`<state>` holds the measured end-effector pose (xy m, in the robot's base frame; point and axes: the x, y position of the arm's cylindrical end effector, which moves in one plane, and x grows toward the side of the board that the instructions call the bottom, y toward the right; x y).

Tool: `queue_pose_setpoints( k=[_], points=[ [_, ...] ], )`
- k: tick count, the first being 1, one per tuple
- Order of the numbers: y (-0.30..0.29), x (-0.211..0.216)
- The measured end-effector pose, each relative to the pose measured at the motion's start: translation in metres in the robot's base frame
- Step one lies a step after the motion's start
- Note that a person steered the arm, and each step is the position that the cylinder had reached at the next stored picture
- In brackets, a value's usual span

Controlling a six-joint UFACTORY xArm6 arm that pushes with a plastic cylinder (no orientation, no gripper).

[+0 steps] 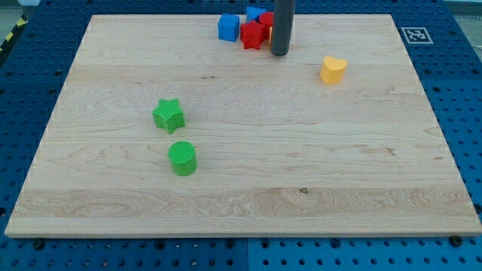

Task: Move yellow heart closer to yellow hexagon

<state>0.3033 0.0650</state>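
Pale wood fills the one camera view: the tabletop [248, 188] is a light plank board resting on a blue perforated base [463, 90], with a small black-and-white marker tag [415, 34] at the board's far right corner.

Up at the far edge, the dark rod comes down from the top of the view, and my tip [279, 53] sits on the board right beside a tight cluster of blocks. That cluster lies just to the tip's left: a blue block [228, 28], roughly cube-shaped, a red star-like block [253, 35] touching or nearly touching it, another blue block [255, 13] behind, and a second red block [266, 19] partly hidden by the rod, so its shape cannot be made out.

No claw on this arm, so there is no wide or narrow to report; the rod holds nothing.

Now the task's piece: the yellow heart [333, 69] lies to the right of the tip and a little nearer, apart from it, alone on bare wood in the far right part of the board. The yellow hexagon shows only as a sliver beside and behind the rod, next to the red blocks.

Over on the left, well apart from all that, a green star [169, 115] sits mid-board, and a green cylinder [182, 158] stands just nearer than it, close but not touching.
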Motion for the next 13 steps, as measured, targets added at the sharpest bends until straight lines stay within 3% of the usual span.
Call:
queue_pose_setpoints(
  k=[2, 3, 6, 9, 13],
  points=[
    [0.063, 0.093],
    [0.118, 0.109],
    [0.118, 0.081],
    [0.064, 0.039],
    [0.070, 0.005]
  ],
)
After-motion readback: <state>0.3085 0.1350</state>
